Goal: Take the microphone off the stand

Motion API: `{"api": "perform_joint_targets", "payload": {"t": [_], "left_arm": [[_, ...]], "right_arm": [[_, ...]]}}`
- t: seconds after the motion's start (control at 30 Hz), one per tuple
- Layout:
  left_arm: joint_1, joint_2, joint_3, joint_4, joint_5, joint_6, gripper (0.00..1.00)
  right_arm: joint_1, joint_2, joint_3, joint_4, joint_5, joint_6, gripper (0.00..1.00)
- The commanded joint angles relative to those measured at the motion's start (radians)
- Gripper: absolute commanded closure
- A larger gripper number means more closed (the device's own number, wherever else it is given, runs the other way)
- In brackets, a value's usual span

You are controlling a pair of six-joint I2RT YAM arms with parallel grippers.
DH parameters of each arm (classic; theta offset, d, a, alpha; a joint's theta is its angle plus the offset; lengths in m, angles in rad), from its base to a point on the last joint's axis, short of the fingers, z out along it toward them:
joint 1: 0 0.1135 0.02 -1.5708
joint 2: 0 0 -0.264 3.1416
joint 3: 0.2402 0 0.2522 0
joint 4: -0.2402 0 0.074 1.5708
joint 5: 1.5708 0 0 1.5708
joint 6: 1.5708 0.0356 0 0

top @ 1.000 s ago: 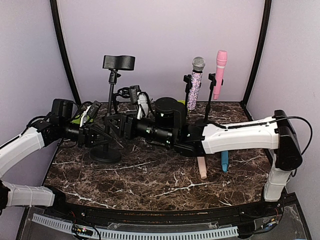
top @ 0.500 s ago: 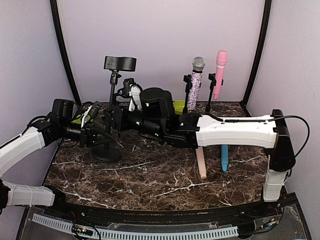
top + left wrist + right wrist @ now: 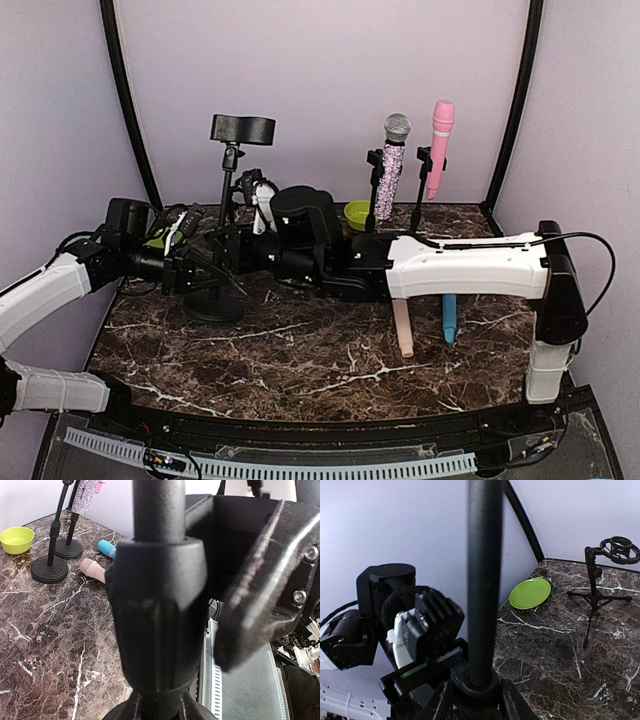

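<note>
L gripper (image 3: 197, 268) is clamped low on the black stand (image 3: 225, 190), which is a good brace. R gripper (image 3: 232, 247) is at the same stand just beside L; can't tell if it's shut on anything. Empty black curved holder sits at the stand top, well above both. Its long axis lies abt level, left-right in top view.
</note>
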Motion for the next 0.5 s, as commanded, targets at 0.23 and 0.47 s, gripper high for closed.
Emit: {"api": "perform_joint_targets", "payload": {"t": [0.23, 0.47], "left_arm": [[0.002, -0.023, 0.051, 0.019, 0.033, 0.033, 1.00], [0.000, -0.005, 0.104, 0.006, 0.123, 0.026, 1.00]], "right_arm": [[0.001, 0.044, 0.074, 0.036, -0.060, 0.033, 0.99], [-0.062, -0.013, -0.068, 0.291, -0.407, 0.097, 1.00]]}}
